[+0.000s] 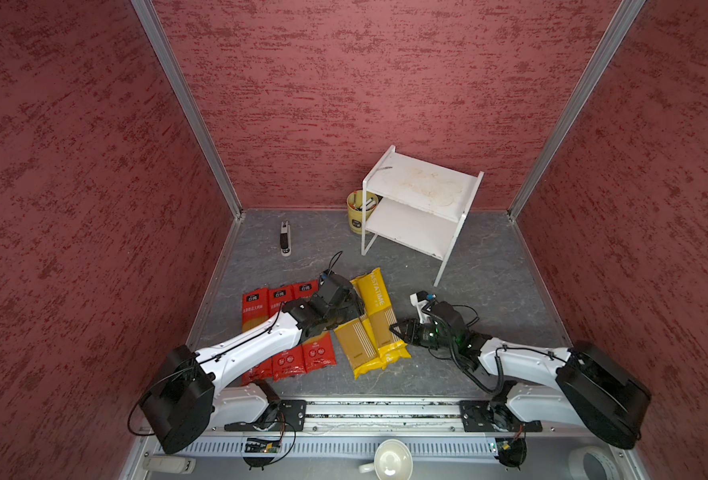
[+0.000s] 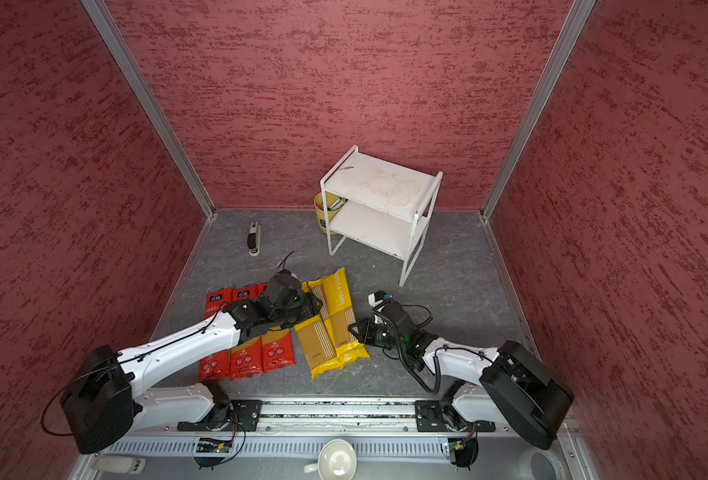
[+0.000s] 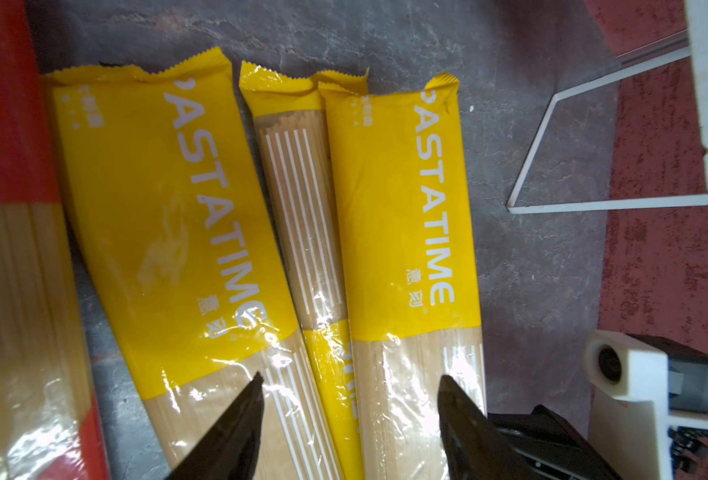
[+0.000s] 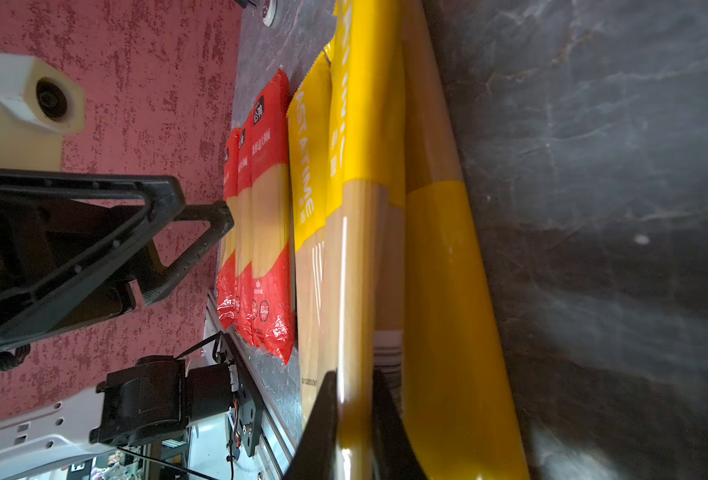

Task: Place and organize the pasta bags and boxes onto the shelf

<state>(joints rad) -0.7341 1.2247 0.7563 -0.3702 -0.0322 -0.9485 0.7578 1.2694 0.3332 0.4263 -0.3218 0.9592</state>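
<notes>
Three yellow "PASTATIME" packs [image 1: 375, 320] [image 2: 329, 324] lie side by side on the grey floor, and the rightmost rests partly on the middle one. Three red-ended packs [image 1: 256, 307] [image 2: 277, 353] lie to their left, partly under my left arm. My left gripper [image 3: 351, 376] [image 1: 354, 307] hovers open over the yellow packs' tan panels, its fingers spanning the middle pack [image 3: 298, 208]. At the pile's right side, my right gripper [image 4: 354, 372] [image 1: 395, 330] is shut on the long edge of the top yellow pack [image 4: 364, 124]. The white two-tier shelf [image 1: 422, 187] [image 2: 381, 187] stands bare at the back.
A yellow cup of pens [image 1: 358, 210] sits behind the shelf's left leg. A small black and white stapler-like object [image 1: 285, 237] lies at the back left. A white mug [image 1: 389, 459] and a tape roll [image 1: 593, 461] sit past the front rail. Red walls enclose three sides.
</notes>
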